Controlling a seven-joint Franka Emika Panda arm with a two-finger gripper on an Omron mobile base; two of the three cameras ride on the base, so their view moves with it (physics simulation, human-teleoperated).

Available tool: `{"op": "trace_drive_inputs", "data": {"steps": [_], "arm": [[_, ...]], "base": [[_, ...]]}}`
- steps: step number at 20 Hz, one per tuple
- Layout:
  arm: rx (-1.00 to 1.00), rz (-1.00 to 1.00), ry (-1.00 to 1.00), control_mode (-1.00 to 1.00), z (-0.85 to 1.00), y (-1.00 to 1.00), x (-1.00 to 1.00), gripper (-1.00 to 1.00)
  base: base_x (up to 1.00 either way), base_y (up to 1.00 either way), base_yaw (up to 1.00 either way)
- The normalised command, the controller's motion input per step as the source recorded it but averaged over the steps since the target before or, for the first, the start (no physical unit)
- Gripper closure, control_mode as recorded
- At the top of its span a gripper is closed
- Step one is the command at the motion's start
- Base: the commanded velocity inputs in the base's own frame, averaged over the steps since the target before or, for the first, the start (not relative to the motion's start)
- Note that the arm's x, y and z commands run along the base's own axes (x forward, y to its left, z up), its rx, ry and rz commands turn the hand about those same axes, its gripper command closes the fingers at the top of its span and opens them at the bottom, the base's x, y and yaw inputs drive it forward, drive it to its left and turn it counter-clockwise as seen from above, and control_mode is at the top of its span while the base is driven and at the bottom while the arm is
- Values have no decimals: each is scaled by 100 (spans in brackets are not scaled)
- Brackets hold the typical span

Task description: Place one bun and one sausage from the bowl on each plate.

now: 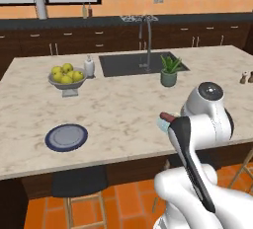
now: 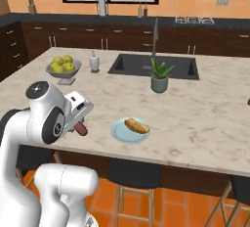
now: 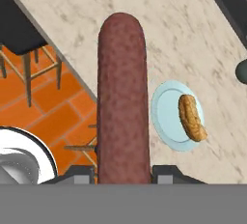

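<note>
My gripper (image 3: 122, 175) is shut on a pinkish-brown sausage (image 3: 122, 97) that sticks out lengthwise from between the fingers. In the right base view the gripper (image 2: 78, 121) holds the sausage (image 2: 81, 128) above the counter's near edge, left of the pale light-blue plate (image 2: 119, 131). A golden-tan bun (image 2: 136, 125) lies on that plate. In the hand view the plate (image 3: 166, 107) with its bun (image 3: 192, 118) lies just right of the sausage. The dark blue-rimmed plate (image 1: 66, 137) sits bare near the front left. The sausage tip (image 1: 167, 118) peeks out beside my arm. The bowl is in view.
A grey footed bowl of yellow-green fruit (image 1: 66, 77) and a soap bottle (image 1: 89, 67) stand at the back left. The sink (image 1: 141, 63) and a potted plant (image 1: 169, 71) lie behind. Stools (image 2: 134, 177) stand below the counter edge.
</note>
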Motion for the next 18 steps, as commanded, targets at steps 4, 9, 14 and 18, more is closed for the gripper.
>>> {"op": "trace_drive_inputs", "data": {"steps": [4, 9, 14, 18], "arm": [[0, 0, 0, 100, 0, 0, 0, 100], [0, -4, -5, -100, -6, -21, 2, 100], [0, 0, -10, -100, -3, 26, 11, 100], [-2, 0, -1, -100, -4, 100, 39, 100]], "base": [[30, 87, -3], [5, 8, 0], [0, 0, 0], [0, 0, 0]]}}
